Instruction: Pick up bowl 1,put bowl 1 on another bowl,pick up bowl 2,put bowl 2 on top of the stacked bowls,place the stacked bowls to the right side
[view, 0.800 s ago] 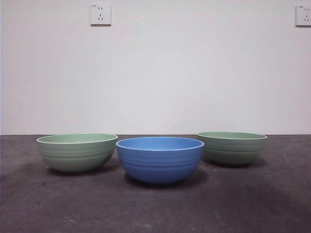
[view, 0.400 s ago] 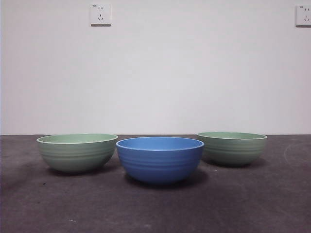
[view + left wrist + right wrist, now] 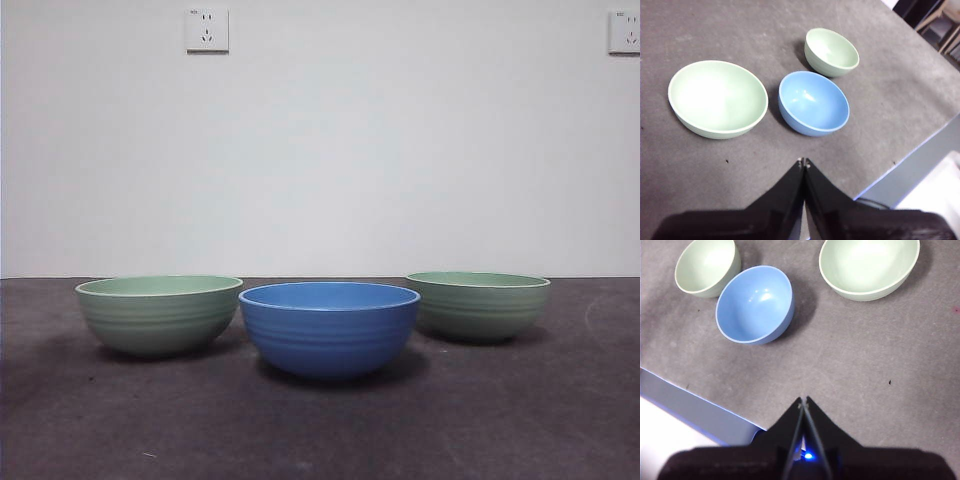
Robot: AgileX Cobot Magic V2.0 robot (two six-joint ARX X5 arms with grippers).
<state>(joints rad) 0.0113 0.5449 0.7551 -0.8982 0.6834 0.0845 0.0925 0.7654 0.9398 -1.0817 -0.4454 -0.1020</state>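
Three ribbed bowls stand apart on the dark table, none stacked. The blue bowl (image 3: 329, 327) sits in the middle and nearest the front. One pale green bowl (image 3: 159, 313) is to its left, the other pale green bowl (image 3: 478, 304) to its right and further back. The left wrist view shows the blue bowl (image 3: 813, 102) and both green bowls (image 3: 717, 98) (image 3: 831, 51) below my left gripper (image 3: 803, 162), which is shut and holds nothing. My right gripper (image 3: 804, 400) is also shut and empty, hovering short of the blue bowl (image 3: 754, 304) and the green bowls (image 3: 869, 266) (image 3: 707, 266).
The table's front edge (image 3: 910, 155) runs close behind the grippers in both wrist views. A white wall with two sockets (image 3: 207, 30) stands behind the table. Neither arm shows in the front view.
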